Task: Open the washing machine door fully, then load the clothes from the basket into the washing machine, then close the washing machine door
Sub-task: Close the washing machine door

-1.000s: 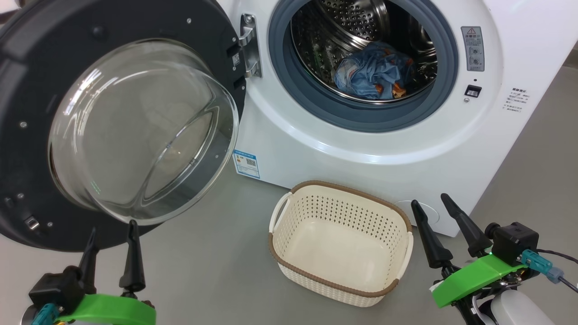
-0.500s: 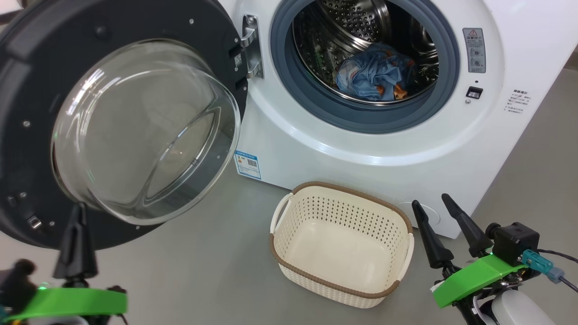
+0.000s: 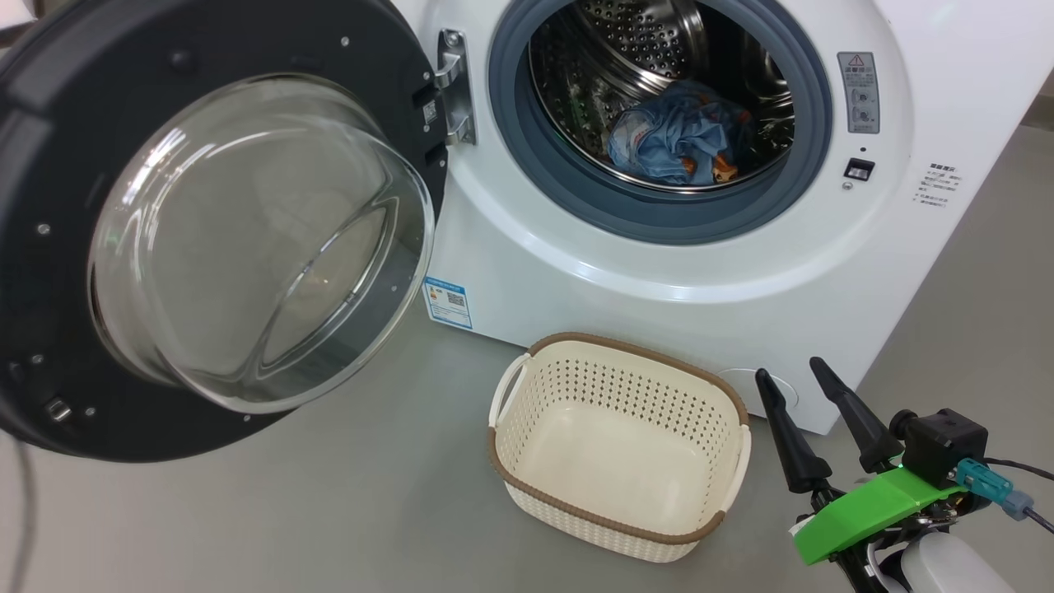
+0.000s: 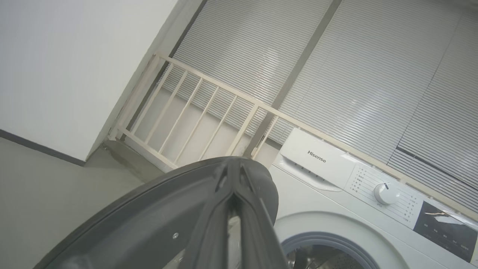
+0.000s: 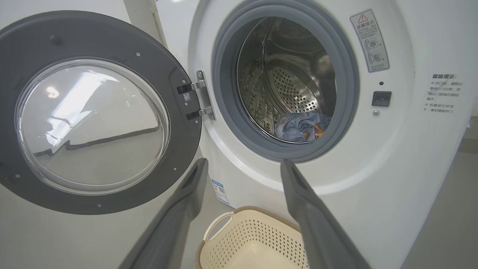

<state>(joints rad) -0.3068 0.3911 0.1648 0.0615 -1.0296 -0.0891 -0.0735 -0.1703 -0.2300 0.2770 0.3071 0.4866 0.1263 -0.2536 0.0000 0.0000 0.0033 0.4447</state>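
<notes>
The large round door (image 3: pixel 49 123), glossy black rim around a bulging clear glass centre, stands swung wide at far left. The left gripper (image 4: pixel 233 178), dark fingers pressed together tip to tip, points along that rim. The big white front-loading washing machine (image 3: pixel 659 272) holds the light blue printed clothes (image 3: pixel 675 140) in its perforated steel drum (image 3: pixel 642 33). Below, the cream perforated plastic basket (image 3: pixel 626 387) sits on the grey floor (image 3: pixel 329 511), near the right gripper (image 3: pixel 789 371), whose fingers are spread apart.

The right gripper (image 3: pixel 789 372) sat at the lower right of the head view, its two dark fingers spread wide and slanting up and left above a green wrist bracket (image 3: pixel 873 504) and a pale forearm (image 3: pixel 947 570). In the left wrist view the left gripper (image 4: pixel 233 179) rose from the bottom middle, its fingers pressed together.
</notes>
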